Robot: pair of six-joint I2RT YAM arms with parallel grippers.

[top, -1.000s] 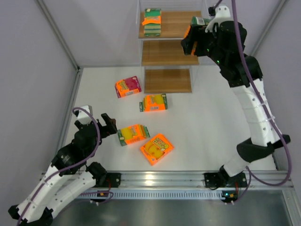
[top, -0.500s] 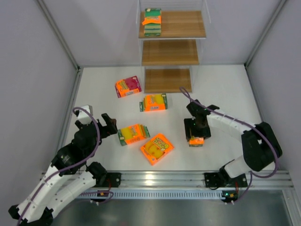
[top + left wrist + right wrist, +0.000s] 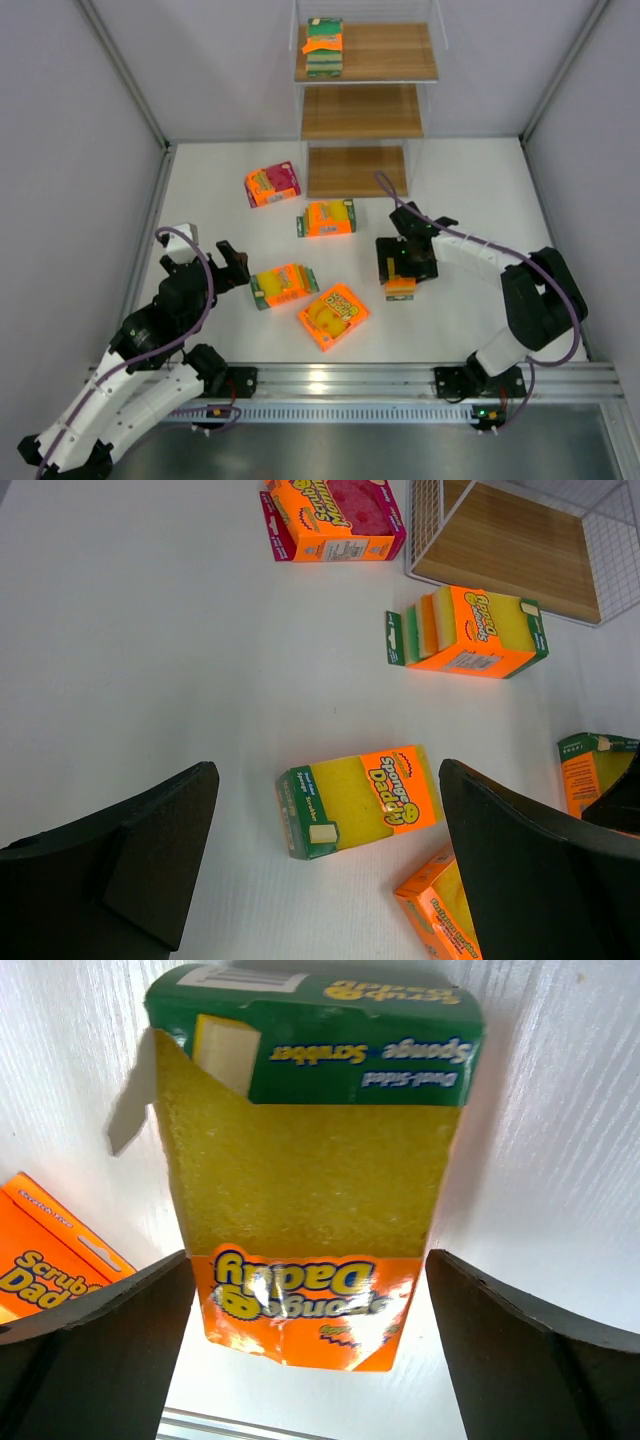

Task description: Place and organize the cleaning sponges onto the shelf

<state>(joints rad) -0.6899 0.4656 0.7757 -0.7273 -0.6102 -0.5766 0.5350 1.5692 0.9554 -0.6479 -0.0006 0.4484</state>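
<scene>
The shelf [image 3: 362, 112] stands at the back, with one orange and green sponge pack [image 3: 323, 47] on its top board. A pink-red pack [image 3: 272, 184] and three orange packs [image 3: 328, 218] [image 3: 283, 285] [image 3: 333, 316] lie on the table. My right gripper [image 3: 404, 268] is low over another pack [image 3: 400, 289]. In the right wrist view this yellow, green and orange pack [image 3: 310, 1190] lies flat between the open fingers [image 3: 100, 1350]. My left gripper [image 3: 228, 265] is open and empty, above and left of the nearest pack [image 3: 360, 800].
The shelf's bottom board [image 3: 510, 550] shows behind a wire side panel in the left wrist view. Grey walls and metal frame posts [image 3: 120, 70] close in the white table [image 3: 470, 190]. An aluminium rail [image 3: 340, 380] runs along the near edge.
My right arm has come down from the shelf's top board to the table with a pack, then shifted slightly left. The pack now lies on the table. The left arm has not moved.
</scene>
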